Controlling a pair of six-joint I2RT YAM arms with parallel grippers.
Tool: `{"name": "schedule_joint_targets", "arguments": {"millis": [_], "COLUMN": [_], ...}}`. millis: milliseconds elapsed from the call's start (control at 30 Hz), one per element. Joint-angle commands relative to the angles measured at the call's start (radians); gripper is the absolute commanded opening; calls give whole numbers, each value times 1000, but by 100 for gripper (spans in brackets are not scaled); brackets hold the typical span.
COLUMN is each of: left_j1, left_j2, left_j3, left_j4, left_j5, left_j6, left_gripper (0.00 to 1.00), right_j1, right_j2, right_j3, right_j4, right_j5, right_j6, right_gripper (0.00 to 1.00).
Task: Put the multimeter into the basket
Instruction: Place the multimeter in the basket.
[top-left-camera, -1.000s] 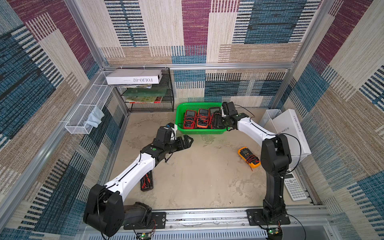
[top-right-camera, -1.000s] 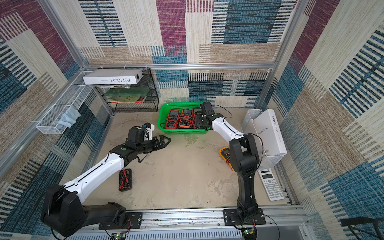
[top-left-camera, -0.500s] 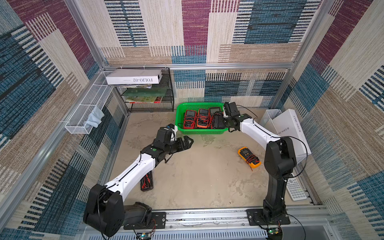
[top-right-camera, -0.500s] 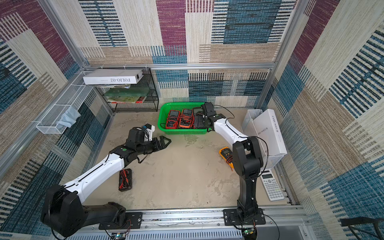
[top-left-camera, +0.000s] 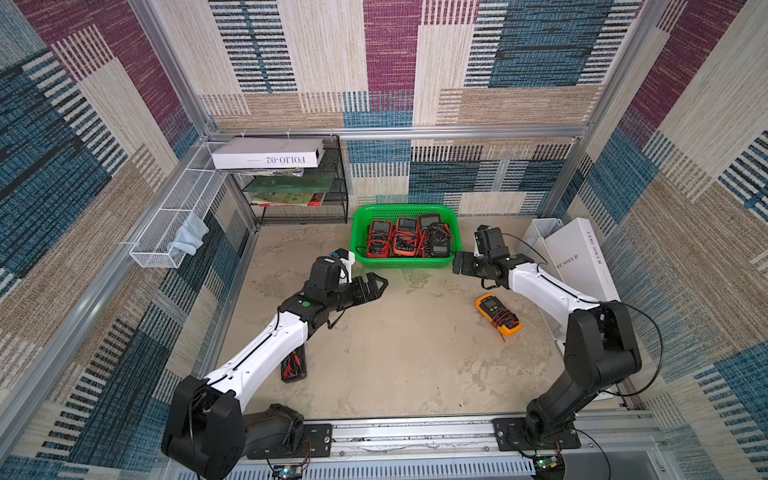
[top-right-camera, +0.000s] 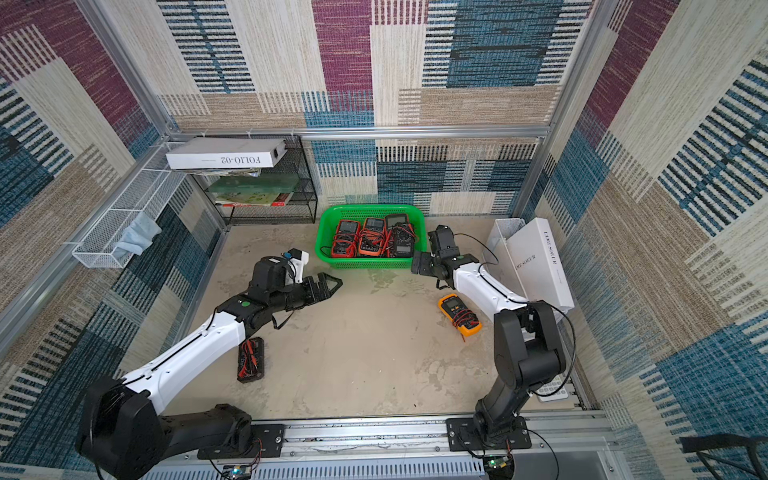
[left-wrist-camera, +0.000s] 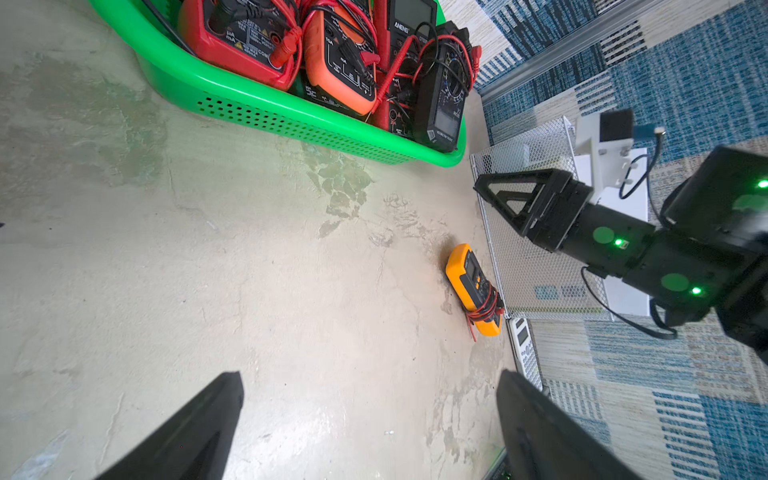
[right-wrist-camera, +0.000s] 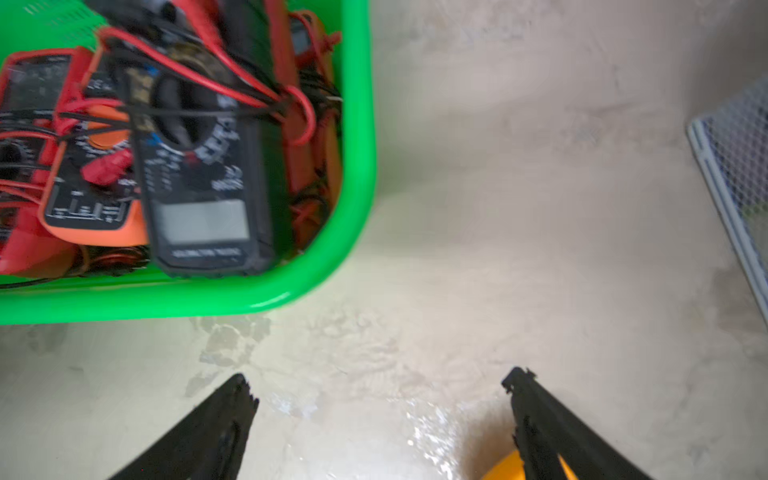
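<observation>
Crowded basket (top-left-camera: 405, 262); two multimeters still on the table.

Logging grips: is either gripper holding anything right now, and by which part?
Nothing is held: the left gripper and right gripper are both open and empty.

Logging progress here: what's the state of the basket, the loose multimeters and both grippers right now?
basket: upright, holding several multimeters.
yellow multimeter: on the table, outside the basket.
black multimeter: on the table, outside the basket.
left gripper: open, empty.
right gripper: open, empty.
</observation>
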Motion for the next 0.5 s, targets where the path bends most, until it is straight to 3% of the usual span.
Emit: {"name": "schedule_joint_targets", "arguments": {"millis": [0, 467], "left_j1": [-6, -77], "left_j2": [-10, 12], "left_j3": [-5, 3], "left_j4": [40, 89], "left_j5": [27, 39], "left_j6": [-17, -45], "left_gripper": [100, 100], "right_j1": [-36, -178], "right_j2": [-42, -195], "right_j3": [-73, -379], "right_j4": [53, 121], "right_j5": [-4, -57], "right_j6": [32, 144], "right_gripper": [100, 99]}}
